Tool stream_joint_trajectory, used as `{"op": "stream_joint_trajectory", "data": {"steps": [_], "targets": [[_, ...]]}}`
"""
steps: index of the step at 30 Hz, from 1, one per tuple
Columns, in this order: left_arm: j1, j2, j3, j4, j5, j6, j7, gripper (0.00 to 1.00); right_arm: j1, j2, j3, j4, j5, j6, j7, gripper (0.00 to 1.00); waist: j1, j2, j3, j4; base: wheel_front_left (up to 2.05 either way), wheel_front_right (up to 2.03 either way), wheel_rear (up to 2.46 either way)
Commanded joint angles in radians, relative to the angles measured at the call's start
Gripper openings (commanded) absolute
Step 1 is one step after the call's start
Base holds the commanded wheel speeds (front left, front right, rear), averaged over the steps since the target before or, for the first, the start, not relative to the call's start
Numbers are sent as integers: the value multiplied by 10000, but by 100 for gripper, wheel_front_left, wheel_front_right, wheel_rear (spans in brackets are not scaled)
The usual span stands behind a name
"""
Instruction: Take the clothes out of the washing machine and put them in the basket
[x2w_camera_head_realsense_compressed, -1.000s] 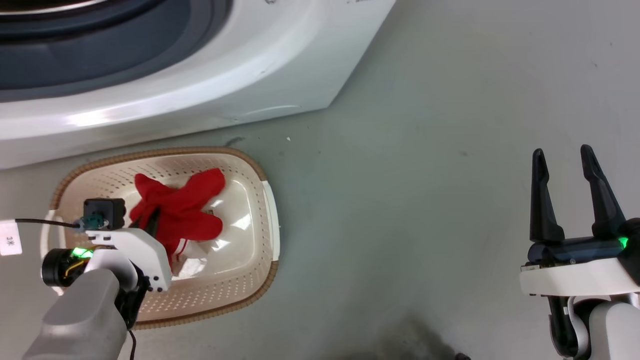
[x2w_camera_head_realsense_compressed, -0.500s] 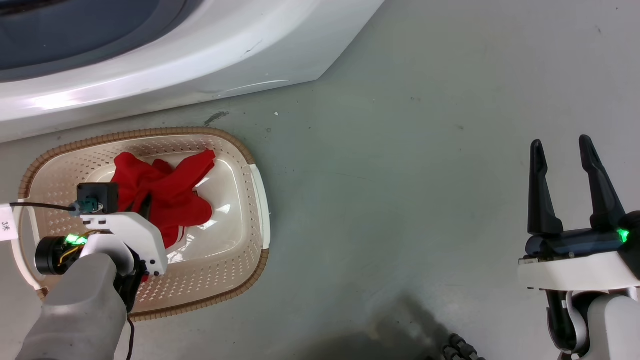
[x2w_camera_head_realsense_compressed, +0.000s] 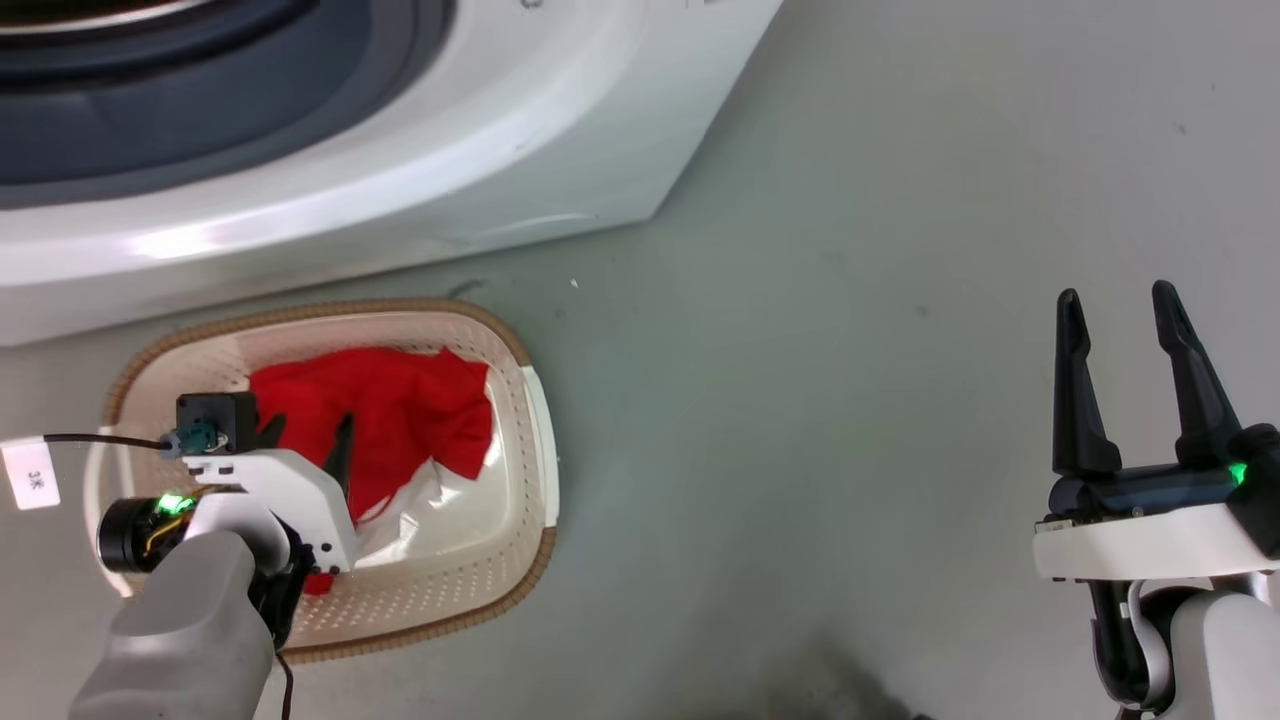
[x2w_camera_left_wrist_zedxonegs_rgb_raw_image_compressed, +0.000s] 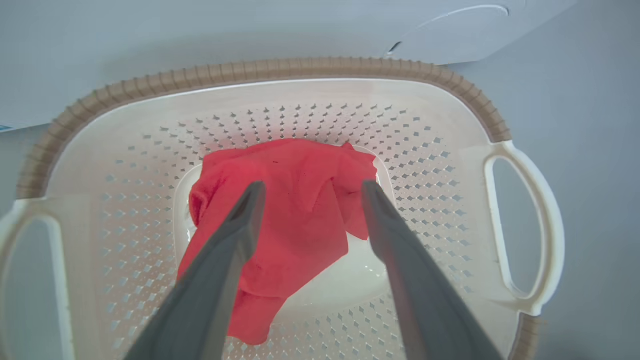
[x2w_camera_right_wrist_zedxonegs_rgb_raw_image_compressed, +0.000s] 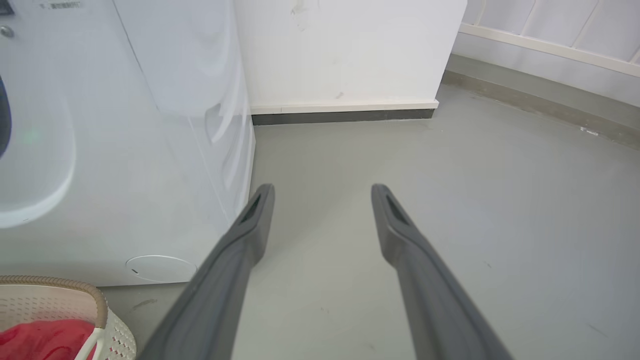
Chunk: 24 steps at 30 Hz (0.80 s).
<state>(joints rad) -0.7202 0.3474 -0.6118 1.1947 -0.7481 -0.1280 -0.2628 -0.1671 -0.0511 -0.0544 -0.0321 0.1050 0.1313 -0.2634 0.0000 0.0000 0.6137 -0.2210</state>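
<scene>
Left gripper (x2w_camera_head_realsense_compressed: 307, 432) is over the basket (x2w_camera_head_realsense_compressed: 527, 556), fingers spread wide, nothing pinched between them. In the left wrist view the two fingers frame the clothes (x2w_camera_left_wrist_zedxonegs_rgb_raw_image_compressed: 305, 215) from above. Can't tell if the tips touch the fabric.

The clothes are a loose red heap on the basket floor, bunched toward the far side and the middle. The near right part of the basket's pale bottom is bare. No lettering or white bands can be made out for sure.

The basket sits on the grey floor (x2w_camera_head_realsense_compressed: 850, 350) just in front of the washing machine (x2w_camera_head_realsense_compressed: 400, 180), its far rim close to the machine's base. Its white side handle faces right.

The machine's dark round opening is at the far left of the head view. What's inside isn't visible.

Right gripper (x2w_camera_head_realsense_compressed: 1117, 300) is well apart to the right, above bare floor, fingers apart and empty, pointing away from the robot. The right wrist view looks along the machine's right side to a white wall (x2w_camera_right_wrist_zedxonegs_rgb_raw_image_compressed: 350, 50), with a corner of the basket and red cloth at its lower left.
</scene>
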Motion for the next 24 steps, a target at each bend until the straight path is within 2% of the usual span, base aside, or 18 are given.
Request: {"op": "stream_joint_trajectory", "data": {"steps": [1, 7, 14, 24], "targets": [[185, 91, 156, -306, 127, -5, -27, 100, 7, 17, -42, 84, -77, -10, -21, 100, 0, 0, -549, 245, 0, 0, 0], [655, 145, 709, -1525, 637, 0, -27, 100, 169, 14, -233, 330, -204, -10, -21, 100, 0, 0, -1407, 600, 0, 0, 0], [1735, 27, 2237, -3828, 1715, 124, -26, 100, 305, 15, -524, 620, -345, -10, -21, 100, 0, 0, -2473, 1052, 0, 0, 0], [3726, -813, 4638, -7079, 3416, 70, -27, 100, 664, 15, -702, 735, -419, -10, -21, 100, 0, 0, -3249, 1462, 0, 0, 0]]}}
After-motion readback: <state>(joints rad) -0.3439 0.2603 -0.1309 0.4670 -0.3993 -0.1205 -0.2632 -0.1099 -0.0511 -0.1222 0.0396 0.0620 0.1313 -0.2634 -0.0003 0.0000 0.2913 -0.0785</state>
